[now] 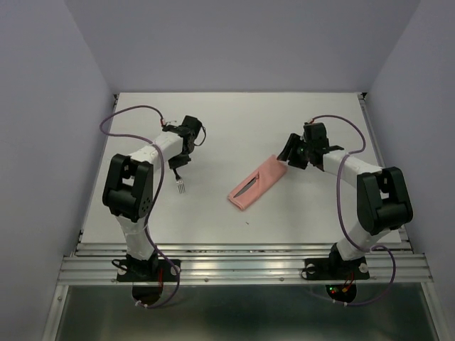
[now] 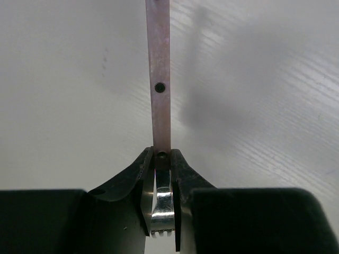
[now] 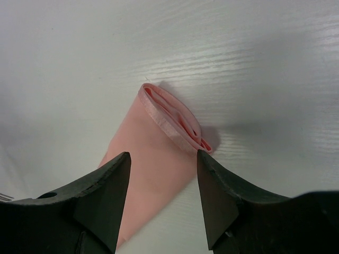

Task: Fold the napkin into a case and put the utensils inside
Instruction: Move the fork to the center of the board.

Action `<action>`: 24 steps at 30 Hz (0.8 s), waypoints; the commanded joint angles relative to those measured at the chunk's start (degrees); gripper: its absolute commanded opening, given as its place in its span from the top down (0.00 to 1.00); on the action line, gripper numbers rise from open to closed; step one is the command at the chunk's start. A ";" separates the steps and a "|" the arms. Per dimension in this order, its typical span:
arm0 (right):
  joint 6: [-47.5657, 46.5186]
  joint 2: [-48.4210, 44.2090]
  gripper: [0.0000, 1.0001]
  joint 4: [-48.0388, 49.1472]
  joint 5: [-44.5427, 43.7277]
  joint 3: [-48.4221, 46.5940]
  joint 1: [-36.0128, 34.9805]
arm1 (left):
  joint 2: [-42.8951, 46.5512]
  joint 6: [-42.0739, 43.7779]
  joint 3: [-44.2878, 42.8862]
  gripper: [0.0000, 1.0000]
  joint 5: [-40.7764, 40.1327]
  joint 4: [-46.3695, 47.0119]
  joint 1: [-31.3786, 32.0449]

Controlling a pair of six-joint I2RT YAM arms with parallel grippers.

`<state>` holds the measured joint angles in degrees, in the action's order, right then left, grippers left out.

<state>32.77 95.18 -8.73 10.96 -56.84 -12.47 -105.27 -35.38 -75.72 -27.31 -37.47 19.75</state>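
Table [image 1: 234, 121], white and faintly grained, is bordered by pale walls, and both arms are mounted at its near edge.

The case [image 1: 257, 182], a long flat strip of salmon-pink cloth, is laid slantwise right of the table's centre, its far end turned toward the right arm. The right gripper [image 1: 286, 158] is poised at that far end. In the right wrist view the right gripper [image 3: 163, 156] is seen spread wide, with nothing clamped between its fingers [image 3: 106, 196]. The case [image 3: 153, 174] runs beneath the gap between them, and its layered end is shown just beyond the fingertips. Whether the fingers touch the cloth cannot be told.

The left gripper [image 1: 180, 162] is held over the left part of the table, well apart from the case. In the left wrist view the left gripper [image 2: 162, 159] is seen clenched on the fork [image 2: 159, 79], at a point low on the pinkish shaft. The silvery tines are seen between the fingers, toward the camera, while the shaft extends away past the fingertips. From above, the fork [image 1: 180, 183] is seen below the gripper with its tines nearest the arm bases.

A second utensil [image 1: 249, 188], a thin dark sliver, is seen along the middle of the case. Whether it lies on the cloth or within a fold cannot be told.
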 commanded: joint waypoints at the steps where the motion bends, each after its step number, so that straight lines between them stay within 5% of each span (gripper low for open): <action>1: -0.96 -3.24 0.41 -1.02 -0.41 1.03 -0.45 | 1.21 0.40 -3.38 0.83 -12.23 -9.36 3.45; 3: -1.22 -3.24 0.41 -1.46 -0.59 1.29 -0.45 | 1.39 0.04 -3.90 0.78 -12.24 -9.72 4.94; 5: -1.40 -3.16 0.41 -1.81 -0.94 1.64 -0.45 | 1.56 0.65 -5.57 0.51 -11.02 -9.12 7.66; 6: -1.40 -3.24 0.41 -1.99 -0.94 2.08 -0.45 | 2.43 1.96 -5.92 0.15 -7.88 -7.80 8.72; 7: -1.40 -3.24 0.42 -2.08 -0.85 2.26 -0.45 | 3.05 6.15 -5.84 0.01 -5.58 -6.14 10.56; 9: -1.40 -3.24 0.42 -2.25 -0.85 2.43 -0.45 | 4.81 9.17 -5.40 0.01 0.91 -1.74 11.27; 14: -2.10 -4.30 0.41 -3.57 -1.38 2.79 -0.45 | 5.96 9.36 -5.84 0.01 1.03 -1.46 10.58; 24: -3.68 -5.53 0.41 -5.86 -1.47 2.70 -0.45 | 6.93 3.65 4.78 0.25 12.53 4.33 -0.05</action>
<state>30.68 91.53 -13.65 10.11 -54.43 -12.47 -100.57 -29.54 -75.57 -20.03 -35.40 22.55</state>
